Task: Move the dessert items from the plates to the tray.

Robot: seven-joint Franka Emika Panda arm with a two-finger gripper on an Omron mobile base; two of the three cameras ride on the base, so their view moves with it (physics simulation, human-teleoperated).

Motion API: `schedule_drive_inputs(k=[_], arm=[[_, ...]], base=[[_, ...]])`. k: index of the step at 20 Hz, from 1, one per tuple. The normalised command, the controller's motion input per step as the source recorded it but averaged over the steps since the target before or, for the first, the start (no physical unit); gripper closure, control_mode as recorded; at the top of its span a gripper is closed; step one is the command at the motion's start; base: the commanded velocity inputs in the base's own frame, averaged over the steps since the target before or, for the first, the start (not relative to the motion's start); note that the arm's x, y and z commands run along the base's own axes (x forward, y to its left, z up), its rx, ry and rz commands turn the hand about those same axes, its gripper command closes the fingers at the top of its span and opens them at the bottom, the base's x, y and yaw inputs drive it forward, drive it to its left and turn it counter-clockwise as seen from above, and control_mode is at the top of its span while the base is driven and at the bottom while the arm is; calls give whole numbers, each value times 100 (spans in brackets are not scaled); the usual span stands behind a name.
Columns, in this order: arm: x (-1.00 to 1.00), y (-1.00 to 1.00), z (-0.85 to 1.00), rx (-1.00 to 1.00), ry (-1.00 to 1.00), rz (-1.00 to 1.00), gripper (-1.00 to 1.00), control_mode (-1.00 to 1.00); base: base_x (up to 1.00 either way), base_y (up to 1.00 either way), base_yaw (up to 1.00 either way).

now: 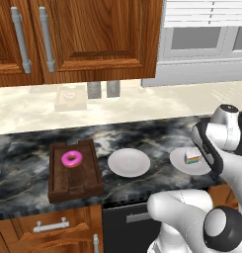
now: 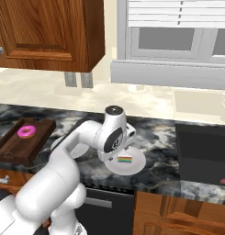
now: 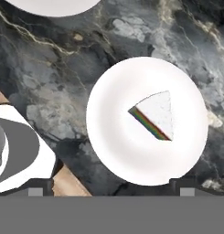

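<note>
The pink-frosted donut [image 1: 71, 158] [image 2: 26, 132] lies in the dark brown slatted tray [image 1: 75, 190] [image 2: 13, 151] at the counter's left. The rainbow-layered cake wedge [image 1: 192, 157] [image 2: 125, 159] [image 3: 155, 114] rests on the right white plate [image 1: 184, 168] [image 2: 132, 169] [image 3: 122, 151]. The other white plate [image 1: 129, 162] [image 3: 54, 5], between tray and cake, has nothing on it. My gripper [image 3: 112, 191] hangs open above the cake plate, pointing down, its fingertips wide apart at the plate's near rim and not touching the cake.
A pale beige reflection of the tray shows on the back wall behind it. A dark sink [image 2: 201, 151] lies to the right of the cake plate, with a window [image 2: 196, 103] behind it. Wooden upper cabinets [image 1: 93, 39] overhang the counter.
</note>
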Motion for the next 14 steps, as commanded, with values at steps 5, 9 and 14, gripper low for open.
schedule_drive_inputs(k=[5,9,14], arm=[[38,-6,0,0,0,8,-100,-100],[36,-3,0,0,0,7,-100,-100],[10,-1,0,0,0,3,-100,-100]], base=[[0,0,0],[0,0,0],[0,0,0]])
